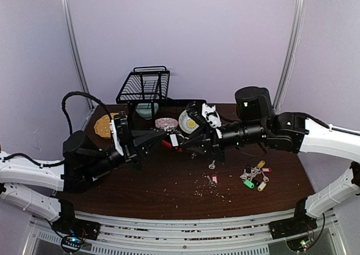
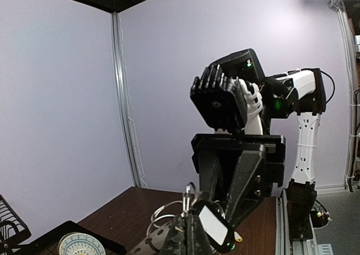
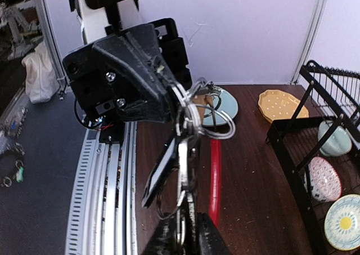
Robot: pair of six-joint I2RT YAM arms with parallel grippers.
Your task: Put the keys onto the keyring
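The keyring hangs above the table between both grippers; its red arc point(image 1: 167, 144) point(image 3: 215, 176) slopes down toward the wood, and its silver split rings point(image 3: 211, 122) point(image 2: 188, 201) bunch at the top. My left gripper point(image 1: 164, 135) point(image 2: 191, 232) is shut on those rings. My right gripper point(image 1: 190, 144) point(image 3: 185, 235) comes from the opposite side, shut on a silver key point(image 3: 184, 162) that reaches up into the rings. A black tag with a white label point(image 2: 216, 227) point(image 3: 163, 165) dangles beside it. More keys point(image 1: 254, 176) with coloured tags lie on the table at right, and two loose keys point(image 1: 212, 165) lie nearer the middle.
A black wire dish rack point(image 1: 143, 86) point(image 3: 332, 153) with small plates stands at the back. A yellow dish point(image 1: 104, 125) point(image 3: 281, 104) and a teal plate point(image 3: 225, 106) lie near it. Crumbs point(image 1: 205, 188) dot the table in front.
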